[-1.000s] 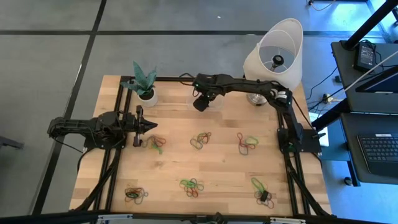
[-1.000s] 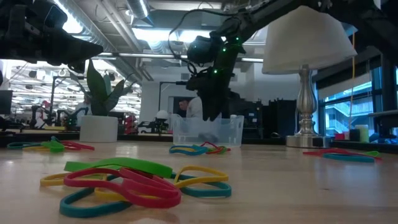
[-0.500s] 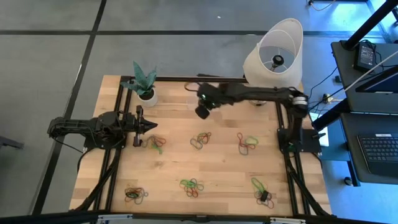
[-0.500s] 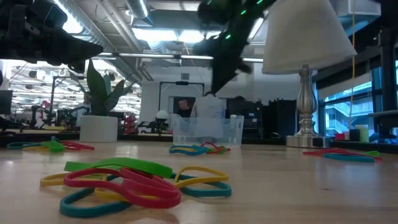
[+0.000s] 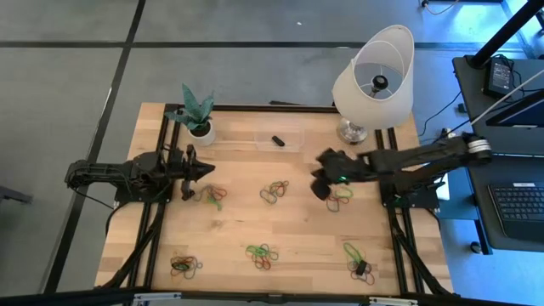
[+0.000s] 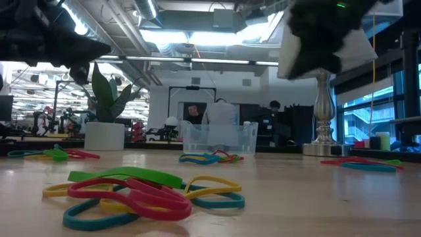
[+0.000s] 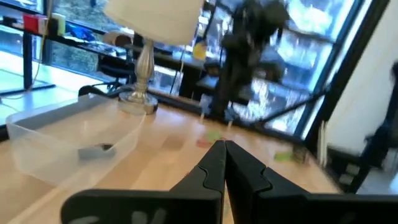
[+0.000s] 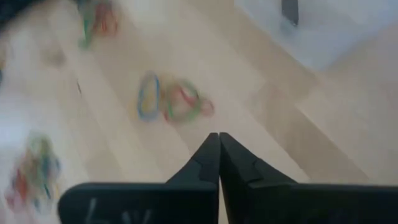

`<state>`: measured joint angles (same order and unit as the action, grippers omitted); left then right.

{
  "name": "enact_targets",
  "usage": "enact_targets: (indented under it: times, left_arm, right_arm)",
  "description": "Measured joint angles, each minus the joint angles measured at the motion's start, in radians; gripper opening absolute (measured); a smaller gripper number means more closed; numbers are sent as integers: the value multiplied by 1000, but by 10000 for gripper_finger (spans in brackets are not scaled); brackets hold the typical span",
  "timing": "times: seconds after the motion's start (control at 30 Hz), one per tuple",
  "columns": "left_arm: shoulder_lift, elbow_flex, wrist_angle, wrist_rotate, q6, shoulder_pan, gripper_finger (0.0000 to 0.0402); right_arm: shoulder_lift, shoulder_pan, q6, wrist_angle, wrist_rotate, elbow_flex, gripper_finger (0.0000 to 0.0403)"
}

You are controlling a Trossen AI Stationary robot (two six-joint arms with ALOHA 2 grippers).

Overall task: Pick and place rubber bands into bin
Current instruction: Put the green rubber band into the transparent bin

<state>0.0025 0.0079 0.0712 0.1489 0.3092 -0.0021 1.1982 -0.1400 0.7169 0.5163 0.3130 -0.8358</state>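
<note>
Rubber bands lie on the wooden table in small coloured clusters: and three along the near edge, such as. The clear bin stands at the far middle, with a small dark piece on its floor. My right gripper is shut and hangs well above the table, just left of the cluster at centre right. Its wrist view looks down on a cluster. My left gripper is shut and hovers beside the left cluster, holding nothing.
A white lamp stands at the far right corner, and a small potted plant at the far left. A small black block lies in the near right cluster. Black frame rails run along the table's sides.
My right gripper has risen out of the bin and swung toward the table's near right, ending above the centre-right cluster. The small dark piece now shows on the bin's floor where the gripper stood. My left arm has hardly shifted, but its gripper has turned a little.
</note>
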Motion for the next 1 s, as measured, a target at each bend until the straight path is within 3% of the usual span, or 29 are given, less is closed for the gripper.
enact_targets:
  times: [0.23, 0.47, 0.7, 0.87, 1.0]
  left_arm:
    - [0, 1, 46, 193, -5, 0, 4]
    - [95, 63, 25, 171, 10, -34, 4]
    - [468, 287, -51, 293, 9, -128, 4]
    - [796, 541, -279, 369, 3, -196, 4]
    - [1011, 731, -483, 332, 2, -224, 3]
  right_arm:
    - [-148, -59, -34, 28, -14, 149, 11]
    - [-252, -135, -144, -12, -20, 258, 4]
    - [-372, -180, -214, -158, -19, 379, 4]
    - [-432, -180, -285, -163, -19, 409, 2]
    - [-464, -180, -342, -159, -19, 416, 4]
